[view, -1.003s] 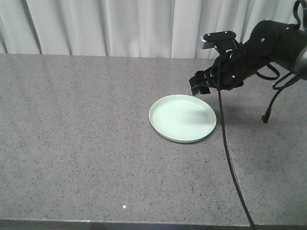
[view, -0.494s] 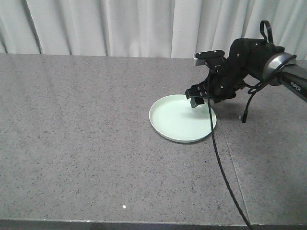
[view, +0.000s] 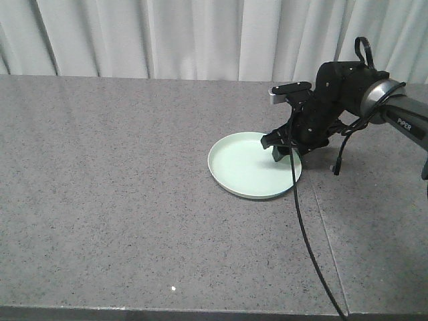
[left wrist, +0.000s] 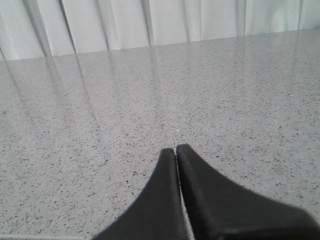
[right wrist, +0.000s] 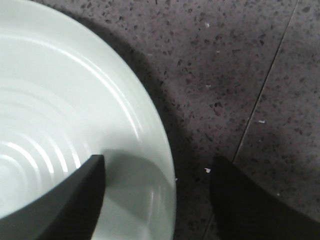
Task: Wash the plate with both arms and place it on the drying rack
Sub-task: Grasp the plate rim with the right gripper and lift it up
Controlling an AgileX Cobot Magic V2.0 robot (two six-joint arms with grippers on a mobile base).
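Two grippers: R gripper (view: 283, 148) angled down, jaws wide apart astride plate (view: 249, 167) rim, gripping nothing; L gripper (left wrist: 176, 150) jaws pressed together, empty, over countertop (left wrist: 150, 90).

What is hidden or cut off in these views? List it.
- Drying rack: in no view.
- Left arm: outside the front view; its wrist view shows only left fingers, shut, over counter.
- Plate: mostly cropped in the right wrist view.
- Contact between right fingers and plate: too blurred, shadowed to tell.
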